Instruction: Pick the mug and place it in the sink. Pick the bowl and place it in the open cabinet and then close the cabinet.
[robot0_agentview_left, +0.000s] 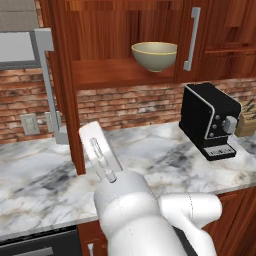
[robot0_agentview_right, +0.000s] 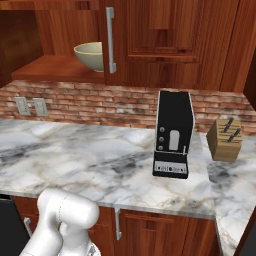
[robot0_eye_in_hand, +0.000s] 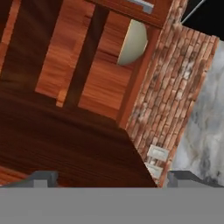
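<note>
The olive-beige bowl (robot0_agentview_left: 154, 55) (robot0_agentview_right: 90, 55) (robot0_eye_in_hand: 131, 43) stands upright on the inner shelf of the reddish-brown wall cabinet (robot0_agentview_left: 115, 72) (robot0_agentview_right: 55, 67). The cabinet's left door (robot0_agentview_left: 67, 100) is swung out toward me, with its silver handle (robot0_agentview_left: 48, 85) on the far side. My hand (robot0_agentview_left: 100, 150) is raised over the counter beside that door's lower end. In the rolled hand view my gripper (robot0_eye_in_hand: 116, 177) is open, its fingertips (robot0_eye_in_hand: 43, 177) wide apart with nothing between them, facing dark wood below the shelf. The mug and the sink are out of view.
A black coffee machine (robot0_agentview_left: 207, 120) (robot0_agentview_right: 172, 135) stands on the marble counter (robot0_agentview_left: 150, 150) (robot0_agentview_right: 90, 155) to the right. A knife block (robot0_agentview_right: 225, 140) (robot0_agentview_left: 247, 120) sits beyond it. Wall sockets (robot0_agentview_left: 30, 124) (robot0_agentview_right: 30, 106) are in the brick backsplash. The cabinet's right door (robot0_agentview_left: 191, 37) (robot0_agentview_right: 110, 40) is shut.
</note>
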